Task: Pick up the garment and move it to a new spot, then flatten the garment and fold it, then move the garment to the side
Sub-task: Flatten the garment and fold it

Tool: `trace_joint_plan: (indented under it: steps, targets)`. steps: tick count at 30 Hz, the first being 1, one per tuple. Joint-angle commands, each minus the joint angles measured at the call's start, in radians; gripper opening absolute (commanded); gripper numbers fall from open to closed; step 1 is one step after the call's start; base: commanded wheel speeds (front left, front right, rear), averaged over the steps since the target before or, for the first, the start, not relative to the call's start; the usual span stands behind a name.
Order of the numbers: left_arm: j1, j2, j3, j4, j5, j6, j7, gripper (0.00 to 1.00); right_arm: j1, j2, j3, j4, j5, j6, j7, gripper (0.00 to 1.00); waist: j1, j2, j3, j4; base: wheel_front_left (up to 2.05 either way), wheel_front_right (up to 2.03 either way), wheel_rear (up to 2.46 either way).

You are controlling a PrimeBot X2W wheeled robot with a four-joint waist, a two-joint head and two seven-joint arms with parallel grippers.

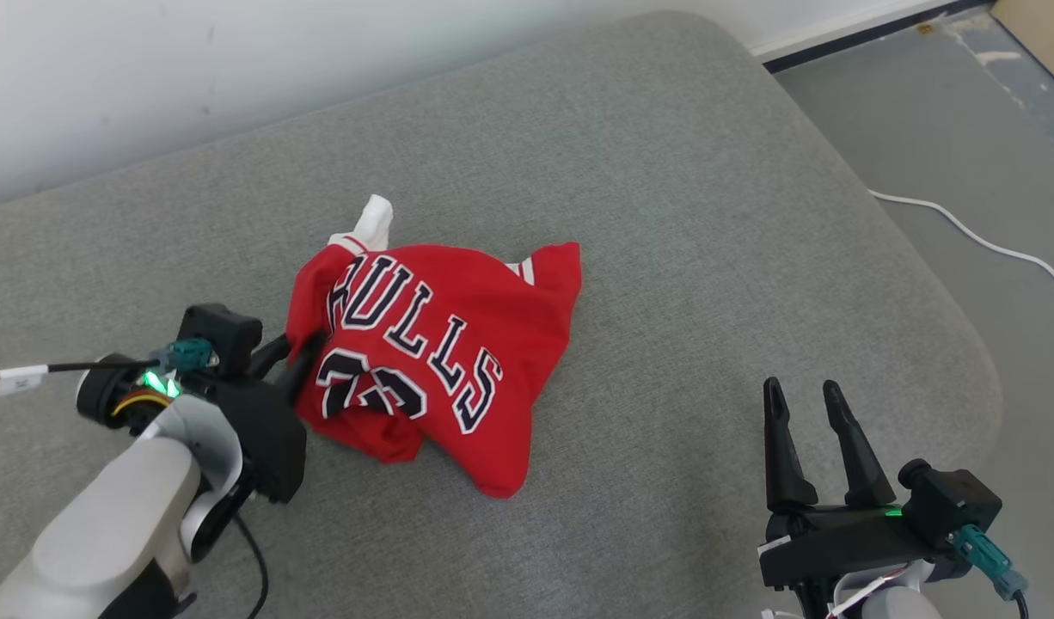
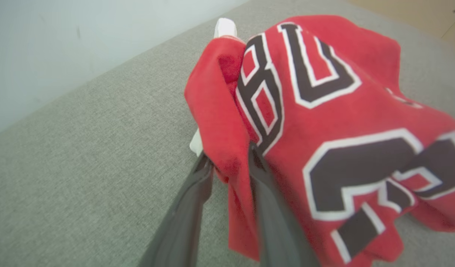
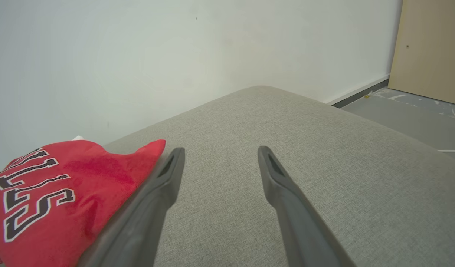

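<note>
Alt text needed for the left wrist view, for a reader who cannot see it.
The left end effector has its two dark fingers either side of a fold at the edge of a crumpled red jersey with black-and-white lettering; whether it grips yet is unclear. The jersey sits on a grey cushion beside a pale wall.

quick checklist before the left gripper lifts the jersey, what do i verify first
1. A fold of the jersey sits inside the left gripper: ok.
2. Grip on the fabric is firm: cannot tell.
3. Right gripper is open and apart from the jersey: ok.
4. Bare cushion is free for a new spot: ok.
5. Jersey lies flat, ready to fold: not ok, it is crumpled.
</note>
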Motion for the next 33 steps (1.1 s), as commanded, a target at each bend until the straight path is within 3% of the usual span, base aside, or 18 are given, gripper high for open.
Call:
trace_joint_plan:
  steps: [1,9,12,19,25,29,33]
  targets:
    - [-0.02,-0.002,-0.002,0.002,-0.015,0.003,-0.014,0.0,0.004,0.002,-0.004,-0.003,-0.008,-0.002,-0.001,1.0,-0.0002,-0.0002,-0.006,0.011,0.0,0.0,0.0]
    - [-0.06,-0.017,0.011,-0.015,-0.076,0.003,-0.2,0.0,0.025,0.002,-0.034,-0.022,-0.059,-0.002,-0.001,1.0,-0.0002,-0.0002,-0.061,0.144,0.0,0.0,0.0]
    - [-0.024,-0.014,0.037,-0.056,-0.072,0.024,-0.243,0.0,0.038,0.002,-0.04,-0.025,-0.068,-0.002,-0.001,1.0,-0.0002,-0.0002,-0.079,0.197,0.0,0.0,0.0]
    - [0.193,0.012,0.114,-0.261,-0.057,0.161,-0.269,0.0,0.058,0.002,-0.04,-0.028,-0.086,-0.002,-0.001,1.0,-0.0002,-0.0002,-0.096,0.304,0.0,0.0,0.0]
    - [0.495,-0.03,0.238,-0.417,-0.042,0.272,-0.269,0.0,0.064,0.002,-0.043,-0.032,-0.098,-0.002,-0.001,1.0,-0.0002,-0.0002,-0.1,0.357,0.0,0.0,0.0]
    - [0.644,-0.08,0.278,-0.434,-0.013,0.282,-0.269,0.0,0.069,0.002,-0.042,-0.028,-0.108,-0.002,-0.001,1.0,-0.0002,-0.0002,-0.104,0.379,0.0,0.0,0.0]
    - [0.717,-0.129,0.308,-0.416,-0.007,0.263,-0.269,0.0,0.068,0.002,-0.042,-0.024,-0.112,-0.002,-0.001,1.0,-0.0002,-0.0002,-0.107,0.387,0.0,0.0,0.0]
